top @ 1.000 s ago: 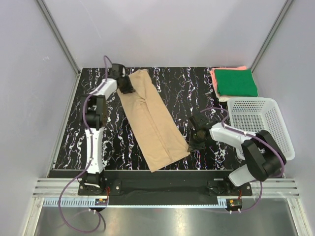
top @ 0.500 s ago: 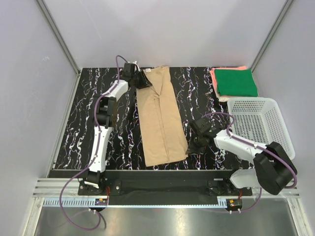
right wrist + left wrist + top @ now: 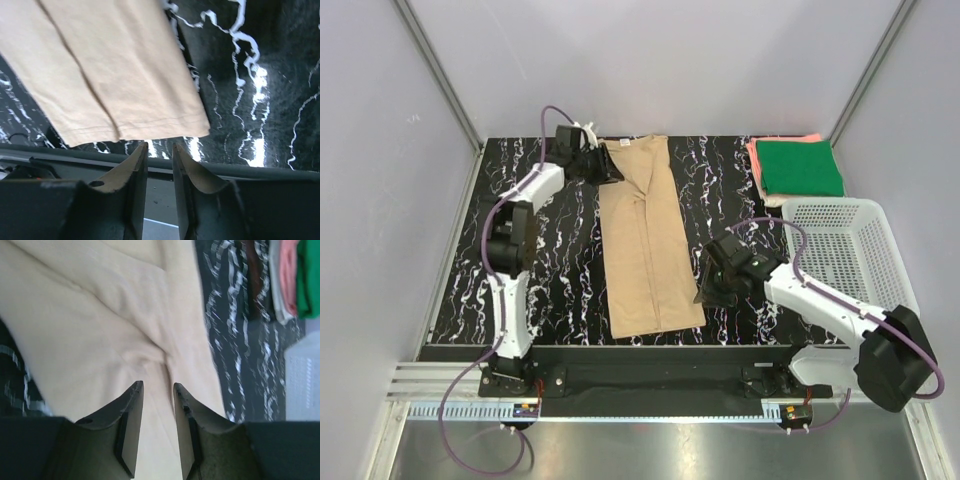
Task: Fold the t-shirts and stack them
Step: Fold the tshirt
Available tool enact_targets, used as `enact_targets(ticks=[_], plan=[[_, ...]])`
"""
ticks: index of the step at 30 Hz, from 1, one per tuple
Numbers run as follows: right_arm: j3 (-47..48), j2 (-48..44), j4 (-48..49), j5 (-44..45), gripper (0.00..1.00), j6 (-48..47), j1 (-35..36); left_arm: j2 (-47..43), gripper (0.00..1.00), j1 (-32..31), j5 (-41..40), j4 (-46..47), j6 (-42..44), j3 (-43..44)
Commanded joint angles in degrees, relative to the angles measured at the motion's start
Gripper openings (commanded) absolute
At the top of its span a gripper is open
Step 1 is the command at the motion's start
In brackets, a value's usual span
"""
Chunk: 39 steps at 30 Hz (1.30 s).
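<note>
The pair of tan trousers [image 3: 642,240] lies flat on the black marbled table [image 3: 550,280] as a long strip folded lengthwise, running from the upper centre of the overhead view down to the lower centre, its bottom hem close to the table's front edge. The left gripper [image 3: 610,170] sits at the strip's upper left corner with its jaws a little apart. In its wrist view no cloth is caught between the tips, so it grips nothing. The right gripper [image 3: 703,297] sits just beside the lower right corner, also narrowly parted and empty, with the hem corner lying past its fingertips. At the upper right a folded green shirt [image 3: 802,168] rests on a pink shirt [image 3: 757,160], with the white basket [image 3: 840,208] just below them. The step ahead looks like a crosswise fold, and several things could spoil it. Jaws this narrow may shove the hem into a wrinkle instead of closing round it. A pinch that catches only the top layer would let the lengthwise fold fall open as the cloth rises. If the two arms lift unevenly, the strip would land skewed. A drag toward the front edge could pull the hem off the table.
</note>
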Motion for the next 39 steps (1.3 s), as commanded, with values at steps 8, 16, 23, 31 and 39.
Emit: enact_targets(ticks=[8, 16, 23, 31, 39], plan=[[0.1, 4.6, 3.5, 0.4, 0.11, -5.6, 0.4, -39.7, 0.33, -11.9, -9.3, -5.7, 4.9, -43.7], [-2.9, 8.3, 8.0, 1.1, 0.05, -5.4, 0.3, -60.9, 0.29, -22.7, -17.0, -3.8, -5.9, -62.0], [-1.9, 14.0, 9.0, 1.1, 0.00, -5.7, 0.4, -60.2, 0.00, -26.9, -13.7, 3.7, -10.5, -70.0], [-1.2, 15.5, 9.2, 1.2, 0.00, -5.0, 0.4, -62.5, 0.00, -28.4, -18.3, -0.2, -9.5, -75.0], [-1.2, 17.2, 9.4, 1.7, 0.00, -5.3, 0.4, -61.8, 0.00, -28.6, -16.2, 0.2, -7.9, -77.4]])
